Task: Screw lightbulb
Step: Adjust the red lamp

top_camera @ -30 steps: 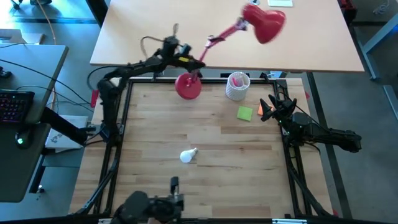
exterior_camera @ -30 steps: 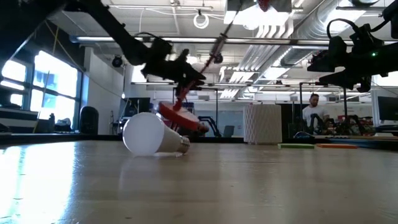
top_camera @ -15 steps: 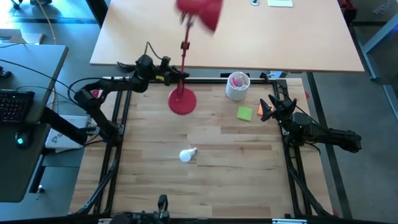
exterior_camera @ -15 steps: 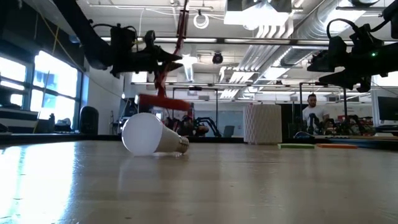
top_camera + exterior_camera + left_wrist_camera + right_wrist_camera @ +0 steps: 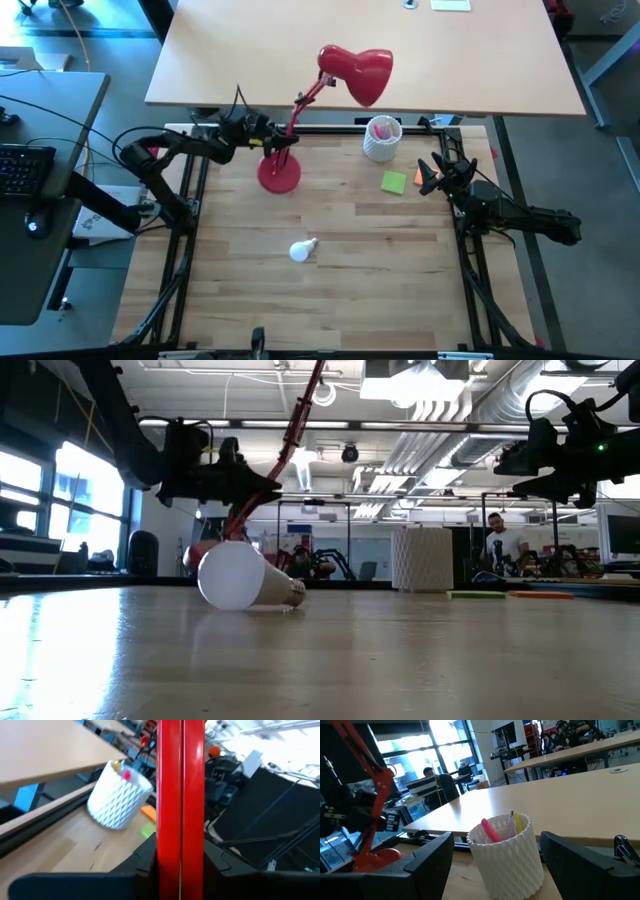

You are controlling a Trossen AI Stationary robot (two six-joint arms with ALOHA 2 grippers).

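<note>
1. High view: the lightbulb [image 5: 303,249] lies on its side mid-table, screw base pointing toward the far right, well apart from both arms; the left gripper [image 5: 278,139] is clamped on the red lamp [image 5: 290,125] stem above its base
2. Low view: the bulb rests in front of the lamp, untouched
3. Left wrist view: fingers pinch the red stem
4. Right wrist view: the right gripper [image 5: 495,865] stands wide and empty, facing the pen cup [image 5: 504,851]; it looks the likelier arm to fetch the bulb

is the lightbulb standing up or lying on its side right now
Lying on its side. In the low view the lightbulb rests on the table with its screw base pointing sideways; the high view shows it loose, away from both grippers.
</note>
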